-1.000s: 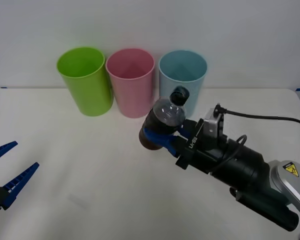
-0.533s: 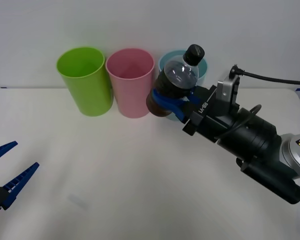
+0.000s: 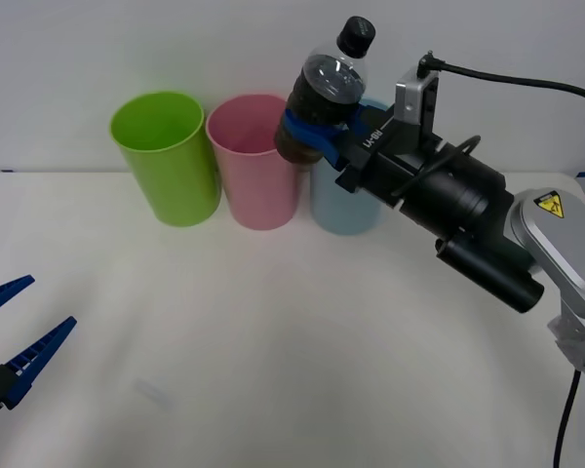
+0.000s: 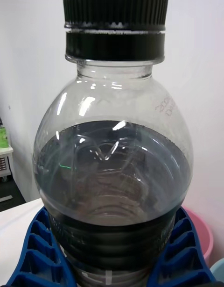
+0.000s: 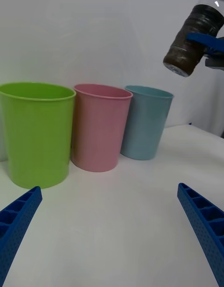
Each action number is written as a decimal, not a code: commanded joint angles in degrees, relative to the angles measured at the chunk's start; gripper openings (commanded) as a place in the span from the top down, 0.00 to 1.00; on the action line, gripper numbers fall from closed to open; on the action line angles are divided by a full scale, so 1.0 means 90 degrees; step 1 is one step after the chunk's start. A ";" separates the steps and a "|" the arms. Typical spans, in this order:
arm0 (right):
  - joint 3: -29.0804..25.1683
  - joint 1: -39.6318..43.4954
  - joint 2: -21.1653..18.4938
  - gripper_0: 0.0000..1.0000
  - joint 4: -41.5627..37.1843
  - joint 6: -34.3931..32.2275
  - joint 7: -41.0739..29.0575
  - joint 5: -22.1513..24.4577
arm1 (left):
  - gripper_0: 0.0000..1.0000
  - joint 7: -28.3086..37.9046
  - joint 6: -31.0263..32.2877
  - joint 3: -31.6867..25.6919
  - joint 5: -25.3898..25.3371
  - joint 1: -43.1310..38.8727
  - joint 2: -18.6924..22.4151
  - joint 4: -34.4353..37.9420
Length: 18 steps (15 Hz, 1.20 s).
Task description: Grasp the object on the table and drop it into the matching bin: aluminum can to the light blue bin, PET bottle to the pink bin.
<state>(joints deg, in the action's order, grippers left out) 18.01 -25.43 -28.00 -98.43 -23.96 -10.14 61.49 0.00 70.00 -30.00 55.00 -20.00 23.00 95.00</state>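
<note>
I read no brand on the PET bottle (image 3: pixel 324 93). My right gripper (image 3: pixel 312 135) is clenched on its dark lower body and holds it tilted in the air, above the rims of the pink bin (image 3: pixel 256 166) and the light blue bin (image 3: pixel 346 210). I count three bins with the lime green bin (image 3: pixel 166 156). My left gripper (image 3: pixel 12 331) waits with fingers spread, well above the table (image 3: pixel 273 341).

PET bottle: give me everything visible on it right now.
The PET bottle is small, clear plastic, with a ribbed black screw cap and dark contents or a dark band filling its lower body. It is off the table, tilted with the cap up and toward the right. The right gripper is clamped round its ribbed lower body with blue fingers. In the front view it hangs above the pink bin and light blue bin rims.
</note>
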 commanded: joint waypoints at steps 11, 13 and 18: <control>-0.0194 -0.2751 0.1646 1.00 0.3935 0.0621 0.0072 0.0882 | 0.00 0.0000 0.0000 0.0000 0.0000 0.0000 0.0000 0.0000; -0.0204 -0.3161 0.1831 1.00 0.4569 0.0787 0.0101 0.0892 | 0.00 0.0000 0.0000 0.0000 0.0000 0.0000 0.0000 0.0000; -0.0204 -0.3816 0.2193 1.00 0.5634 0.0904 0.0199 0.0892 | 0.00 0.0000 0.0000 0.0000 0.0000 0.0000 0.0000 0.0000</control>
<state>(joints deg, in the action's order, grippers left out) 16.17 -59.15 -8.66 -48.71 -15.83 -8.49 69.53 0.00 70.00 -30.00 55.00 -20.00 23.00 95.00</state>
